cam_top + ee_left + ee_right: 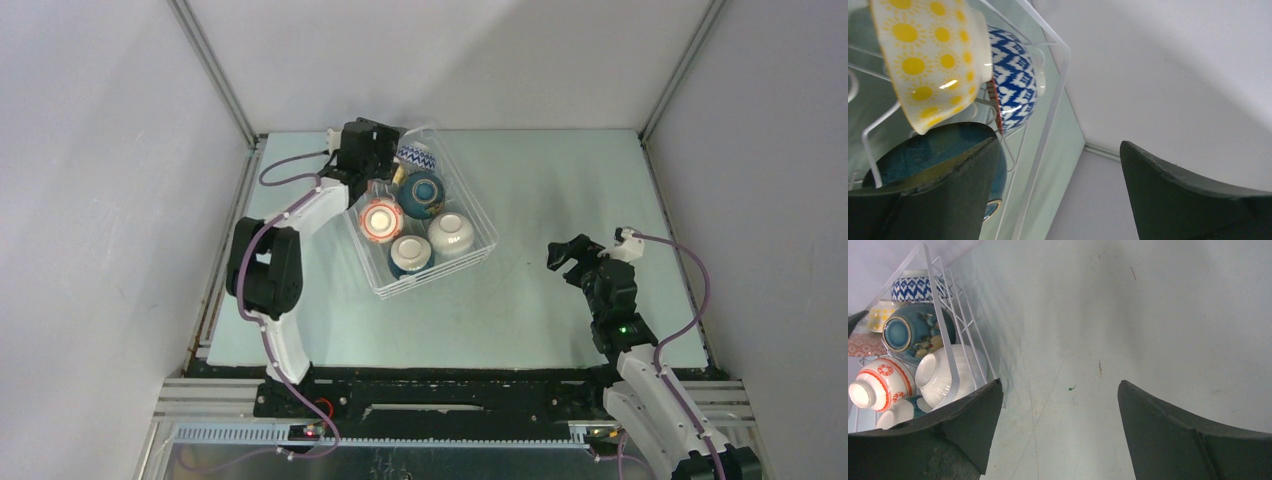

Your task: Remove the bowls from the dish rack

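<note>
The white wire dish rack (470,190) stands at the back left of the table and holds several bowls: blue-white zigzag (414,155), dark teal (422,194), red-patterned (381,220), plain white (451,233) and three more (410,254). My left gripper (370,150) hovers over the rack's back-left corner, open and empty. In the left wrist view (1059,142) a yellow sun-patterned bowl (930,55), the zigzag bowl (1015,80) and the teal bowl (933,150) sit close by inside the rack rim (1049,120). My right gripper (570,255) is open and empty above bare table, right of the rack (939,315).
The pale green table (560,180) is walled by grey panels at the back and both sides. The right wrist view shows bare table between the open fingers (1059,381), with the white bowl (948,375) and red-patterned bowl (880,382) at far left.
</note>
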{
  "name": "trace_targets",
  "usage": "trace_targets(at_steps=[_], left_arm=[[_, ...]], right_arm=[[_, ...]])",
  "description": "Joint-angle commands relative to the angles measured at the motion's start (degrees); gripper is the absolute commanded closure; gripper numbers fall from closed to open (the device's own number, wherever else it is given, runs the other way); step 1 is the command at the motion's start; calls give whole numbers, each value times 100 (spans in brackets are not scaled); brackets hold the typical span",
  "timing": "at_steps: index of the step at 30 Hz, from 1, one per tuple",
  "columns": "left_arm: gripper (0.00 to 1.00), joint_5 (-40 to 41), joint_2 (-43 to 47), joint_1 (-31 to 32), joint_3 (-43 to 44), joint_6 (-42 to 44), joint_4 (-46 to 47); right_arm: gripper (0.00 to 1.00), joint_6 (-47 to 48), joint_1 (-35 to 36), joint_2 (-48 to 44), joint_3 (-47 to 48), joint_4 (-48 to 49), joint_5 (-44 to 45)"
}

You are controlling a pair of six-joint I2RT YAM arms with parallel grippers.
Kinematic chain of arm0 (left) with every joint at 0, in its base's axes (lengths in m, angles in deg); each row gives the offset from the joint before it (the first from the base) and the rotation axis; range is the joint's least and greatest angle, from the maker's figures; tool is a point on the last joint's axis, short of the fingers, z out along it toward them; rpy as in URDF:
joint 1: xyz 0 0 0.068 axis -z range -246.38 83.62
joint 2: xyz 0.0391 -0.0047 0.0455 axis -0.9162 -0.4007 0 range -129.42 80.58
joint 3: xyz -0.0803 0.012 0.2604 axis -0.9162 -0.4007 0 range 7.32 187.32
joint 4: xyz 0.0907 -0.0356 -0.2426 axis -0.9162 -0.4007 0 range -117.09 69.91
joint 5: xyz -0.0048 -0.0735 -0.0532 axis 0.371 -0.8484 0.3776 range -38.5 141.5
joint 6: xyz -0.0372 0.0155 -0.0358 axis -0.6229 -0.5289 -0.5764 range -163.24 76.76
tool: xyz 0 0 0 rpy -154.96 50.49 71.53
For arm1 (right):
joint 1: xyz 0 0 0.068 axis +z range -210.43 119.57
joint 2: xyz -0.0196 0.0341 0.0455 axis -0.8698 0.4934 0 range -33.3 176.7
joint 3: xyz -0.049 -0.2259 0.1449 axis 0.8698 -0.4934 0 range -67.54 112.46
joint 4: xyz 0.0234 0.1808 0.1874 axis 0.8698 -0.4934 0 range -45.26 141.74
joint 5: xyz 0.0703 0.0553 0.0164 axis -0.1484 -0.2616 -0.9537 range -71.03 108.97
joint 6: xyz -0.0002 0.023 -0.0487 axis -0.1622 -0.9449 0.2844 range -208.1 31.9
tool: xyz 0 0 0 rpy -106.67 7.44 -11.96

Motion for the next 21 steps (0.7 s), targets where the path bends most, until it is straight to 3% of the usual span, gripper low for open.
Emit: trace_targets(at_steps=[1,6,21], left_arm=[[2,488,-56,103,352,-340,-541],[2,721,-80,140,469,-304,-698],[4,235,-809,149,1006,-279,-460]], right_arm=[[8,47,44,28,31,183,83],[8,48,46,41,36,150,84],[9,70,50,28,38,191,-53]])
